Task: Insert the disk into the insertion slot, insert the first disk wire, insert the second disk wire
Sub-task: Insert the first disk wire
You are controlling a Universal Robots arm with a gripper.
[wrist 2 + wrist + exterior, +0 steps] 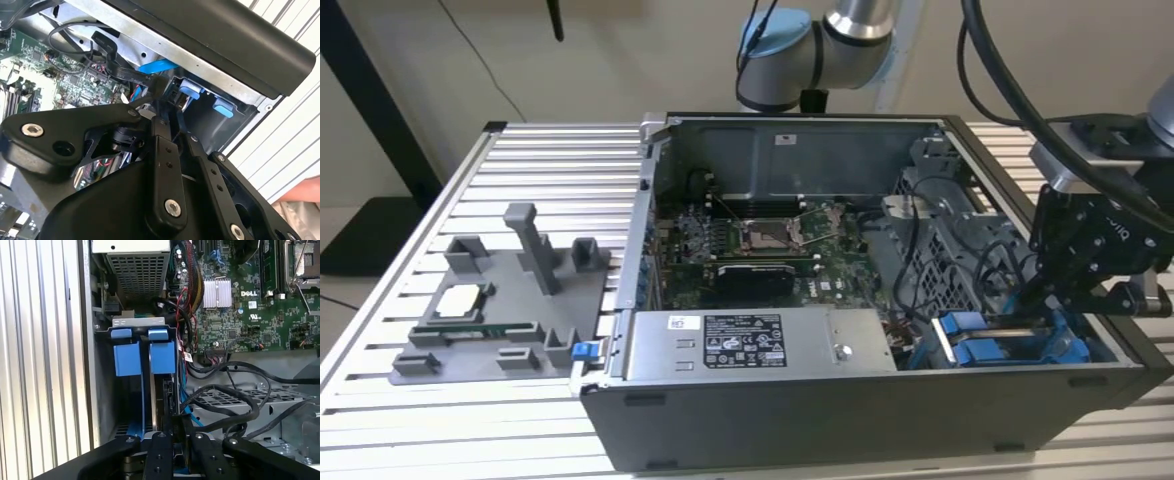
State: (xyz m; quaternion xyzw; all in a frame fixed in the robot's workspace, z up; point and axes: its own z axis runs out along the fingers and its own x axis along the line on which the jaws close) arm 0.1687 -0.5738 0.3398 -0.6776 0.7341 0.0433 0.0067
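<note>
The exterior view takes in the whole open computer case (pixel 854 425) on the slatted table (pixel 454 425), with the gripper (pixel 1038 312) lowered into the insertion slot (pixel 987 350) at the exterior view's right. The first wrist view looks down into the slot (pixel 102 390). There the disk (pixel 165 390) stands on edge, in line with one of two blue tabs (pixel 127 357). The jaws of the gripper (pixel 175 429) are drawn close together, pinching the plug end of a black cable at the disk's near edge. Black cables (pixel 225 396) lie just beside it. A white printed label (pixel 743 342) sits on the power supply (pixel 854 347), and white lettering marks the motherboard (pixel 240 325).
</note>
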